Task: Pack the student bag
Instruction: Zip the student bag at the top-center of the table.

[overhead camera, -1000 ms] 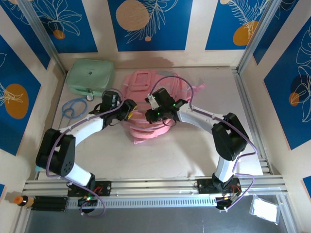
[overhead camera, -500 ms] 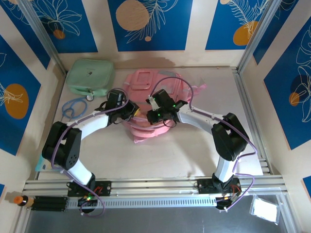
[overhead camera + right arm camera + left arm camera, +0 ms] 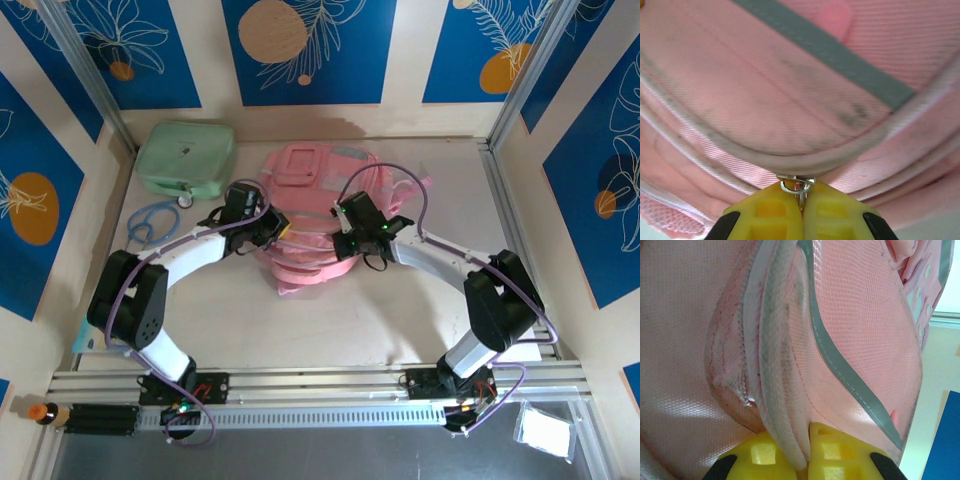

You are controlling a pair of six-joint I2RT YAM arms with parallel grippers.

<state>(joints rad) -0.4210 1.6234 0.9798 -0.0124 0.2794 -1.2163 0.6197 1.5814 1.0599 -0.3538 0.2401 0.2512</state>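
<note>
Bag [image 3: 312, 215] lay on the table [image 3: 400, 310], centre of the top view and a bit toward the upper edge. It was soft, rumpled and pink, bunched into layered folds at its lower end. A squarish pink pocket panel [image 3: 298, 165] sat at its upper end, with a pink strap [image 3: 415, 182] trailing off to the upper right.

Up close the fabric was pink mesh on one face and pink twill on the other. Grey strips [image 3: 840, 365] ran across it. The pale piping [image 3: 775, 365] along the seams had dark grubby smudges. There was a small rounded pink tab [image 3: 834, 16] next to a grey band in the right wrist view.

Left fingers [image 3: 812, 450] were closed tight, with a ridge of the pale piping pinched between the yellow pads on the bag's left side. Right fingers [image 3: 797, 210] were fully closed, pads together, nipping a small metal zip pull [image 3: 796, 184] that hung from a curved seam of the bag. Both arms reached in from the lower corners and met over the bag's middle.

Mint-green case [image 3: 187, 158] sat at the upper left, apart from the bag. A blue looped cord [image 3: 150, 222] lay below the case, near the left wall.
</note>
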